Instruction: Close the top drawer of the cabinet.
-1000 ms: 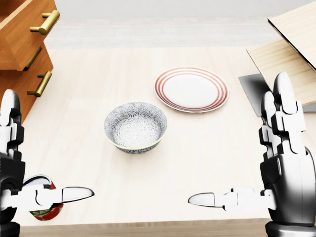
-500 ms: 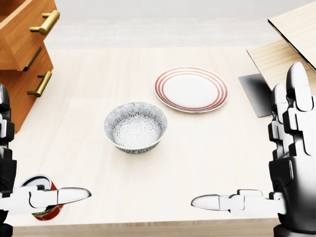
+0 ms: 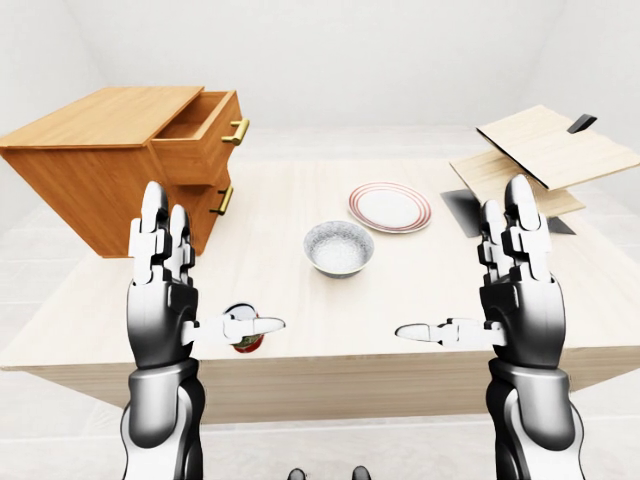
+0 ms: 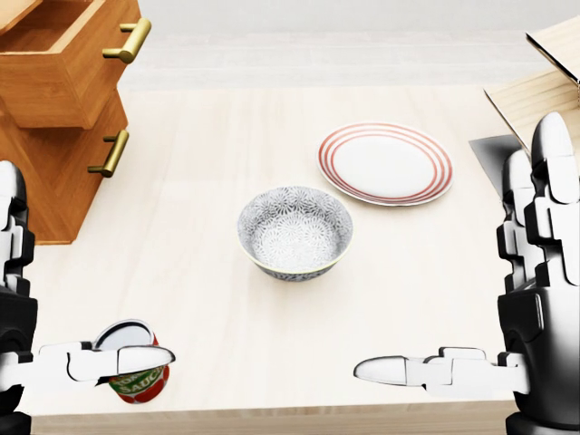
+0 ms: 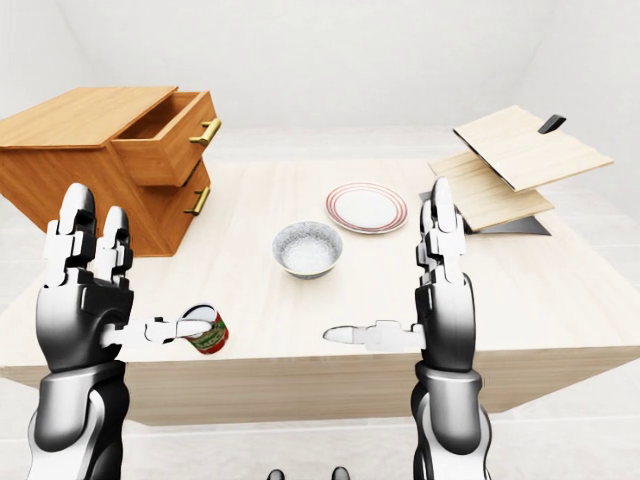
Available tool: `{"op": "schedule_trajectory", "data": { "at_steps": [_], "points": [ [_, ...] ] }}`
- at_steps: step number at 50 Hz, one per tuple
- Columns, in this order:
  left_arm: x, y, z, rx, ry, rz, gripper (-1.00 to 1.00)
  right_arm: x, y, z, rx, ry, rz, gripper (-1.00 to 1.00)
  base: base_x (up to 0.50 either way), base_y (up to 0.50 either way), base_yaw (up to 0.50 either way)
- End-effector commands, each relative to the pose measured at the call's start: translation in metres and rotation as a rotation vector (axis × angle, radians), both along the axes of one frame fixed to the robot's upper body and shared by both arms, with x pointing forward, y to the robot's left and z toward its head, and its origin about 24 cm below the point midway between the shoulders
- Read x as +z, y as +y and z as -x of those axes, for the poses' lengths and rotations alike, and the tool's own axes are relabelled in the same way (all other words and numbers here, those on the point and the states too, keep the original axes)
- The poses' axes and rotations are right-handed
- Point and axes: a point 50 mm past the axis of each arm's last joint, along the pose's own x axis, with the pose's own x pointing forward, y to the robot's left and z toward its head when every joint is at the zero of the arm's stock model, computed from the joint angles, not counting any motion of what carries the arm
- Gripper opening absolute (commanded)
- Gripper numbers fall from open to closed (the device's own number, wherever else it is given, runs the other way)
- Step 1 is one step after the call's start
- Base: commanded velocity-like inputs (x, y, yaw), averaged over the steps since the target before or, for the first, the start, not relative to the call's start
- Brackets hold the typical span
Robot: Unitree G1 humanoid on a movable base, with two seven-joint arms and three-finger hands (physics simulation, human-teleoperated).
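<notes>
A wooden cabinet [image 3: 90, 165] stands on the table at the left of the left-eye view. Its top drawer [image 3: 200, 135] is pulled out, with a brass handle [image 3: 237, 131] on its face; the drawer below is shut. The top drawer also shows at the head view's top left [image 4: 63, 68]. My left hand [image 3: 205, 280] is open, fingers upright, near the table's bottom edge and well short of the cabinet. My right hand [image 3: 460, 275] is open the same way at the right. Both hands are empty.
A patterned grey bowl [image 4: 294, 231] sits mid-table with a red-rimmed plate [image 4: 385, 163] up and right of it. A red sauce can [image 4: 136, 372] stands by my left thumb. Stacked wooden boards [image 3: 545, 150] on a dark mat [image 3: 462, 210] lie at the right.
The whole head view has shifted: cabinet, bowl, plate and can all sit further right, so the camera has moved left. Both hands stay raised and open.
</notes>
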Motion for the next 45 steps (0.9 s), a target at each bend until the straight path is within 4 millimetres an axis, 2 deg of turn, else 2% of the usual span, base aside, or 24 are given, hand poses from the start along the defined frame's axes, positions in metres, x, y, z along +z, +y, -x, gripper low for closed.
{"op": "schedule_trajectory", "data": {
  "at_steps": [1,45],
  "points": [
    [0.0003,0.0019,0.0007,0.007,-0.006,0.03,1.0,0.0,0.0008,-0.0002,0.007,0.0,-0.003,1.0,0.02,0.5,0.0],
    [0.0011,0.0008,0.0004,0.015,-0.009,0.02,1.0,-0.0003,0.0027,-0.0006,0.029,0.004,0.003,1.0,0.02,0.5,0.0]
  ]
}}
